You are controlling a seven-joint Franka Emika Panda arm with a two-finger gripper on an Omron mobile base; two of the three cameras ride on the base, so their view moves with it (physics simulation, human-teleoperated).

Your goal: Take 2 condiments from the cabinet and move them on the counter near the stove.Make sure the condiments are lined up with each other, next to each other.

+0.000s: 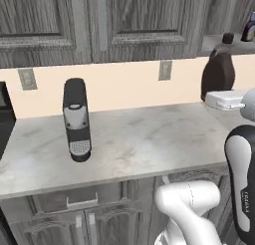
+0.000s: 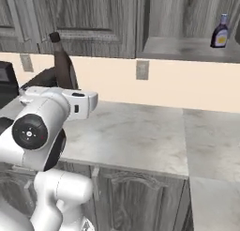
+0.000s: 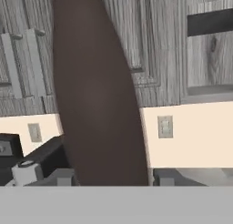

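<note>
Brown bottle (image 3: 98,95) fills my hand view close up, top and base cut off. In left base view its base hides behind my white hand. Claw (image 3: 111,176) tips barely visible, can't judge grip. Purple-blue bottle (image 2: 220,32) label too small to read. Stove (image 1: 5,120) cut by left edge.

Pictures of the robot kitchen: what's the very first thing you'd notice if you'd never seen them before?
The big dark brown bottle jumps out first: it stands between the gripper fingers right in front of the hand camera, over the marbled counter. Next you'd notice the black coffee machine standing alone on that counter. High up, a small purple-blue bottle waits on the open cabinet shelf.
</note>
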